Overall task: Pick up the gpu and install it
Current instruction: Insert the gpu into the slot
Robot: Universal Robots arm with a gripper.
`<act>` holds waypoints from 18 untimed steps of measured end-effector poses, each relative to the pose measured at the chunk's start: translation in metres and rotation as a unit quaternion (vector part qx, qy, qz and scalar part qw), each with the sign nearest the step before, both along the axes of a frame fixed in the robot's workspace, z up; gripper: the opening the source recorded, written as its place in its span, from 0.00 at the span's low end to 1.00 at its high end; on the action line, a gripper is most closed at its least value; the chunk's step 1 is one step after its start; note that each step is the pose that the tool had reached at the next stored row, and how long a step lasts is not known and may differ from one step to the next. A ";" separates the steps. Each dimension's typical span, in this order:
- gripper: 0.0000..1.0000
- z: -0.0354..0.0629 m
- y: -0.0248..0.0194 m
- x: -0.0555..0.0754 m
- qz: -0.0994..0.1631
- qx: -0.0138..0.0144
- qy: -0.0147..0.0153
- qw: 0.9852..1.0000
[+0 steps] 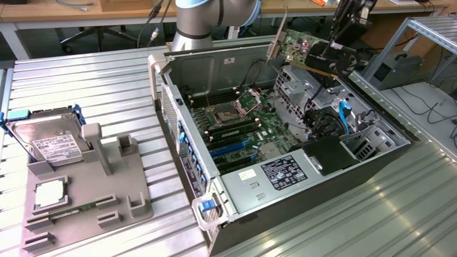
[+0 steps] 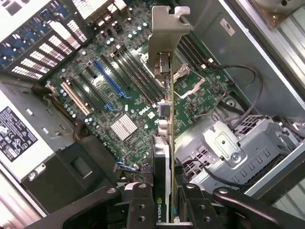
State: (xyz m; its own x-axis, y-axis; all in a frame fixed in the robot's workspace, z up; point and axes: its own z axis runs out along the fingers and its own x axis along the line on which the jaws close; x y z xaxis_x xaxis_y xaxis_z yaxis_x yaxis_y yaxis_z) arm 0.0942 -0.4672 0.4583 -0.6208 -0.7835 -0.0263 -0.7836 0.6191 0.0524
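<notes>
fingers pinch the gpu between them, above the motherboard.

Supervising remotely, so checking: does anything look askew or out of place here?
The flat green-and-black expansion card with a pale metal bracket hangs tilted in the black gripper above the open grey computer case, not seated. Nothing else stands out.

Open case at centre frame. Motherboard inside, with a labelled power supply just below it. Grey holder at lower left, on ribbed table. On the holder, a hard drive stands upright in a blue frame. Memory stick and chip lie flat nearer the bottom edge.
</notes>
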 end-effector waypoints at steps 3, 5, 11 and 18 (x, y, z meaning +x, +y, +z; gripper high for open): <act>0.27 0.0000 0.0000 0.000 0.031 0.000 0.000 1.000; 0.27 0.0000 0.0000 0.000 0.049 0.000 0.000 0.999; 0.27 0.0000 0.0000 0.000 0.119 0.000 0.000 0.993; 0.27 0.0000 0.0000 0.000 0.190 0.000 0.000 0.982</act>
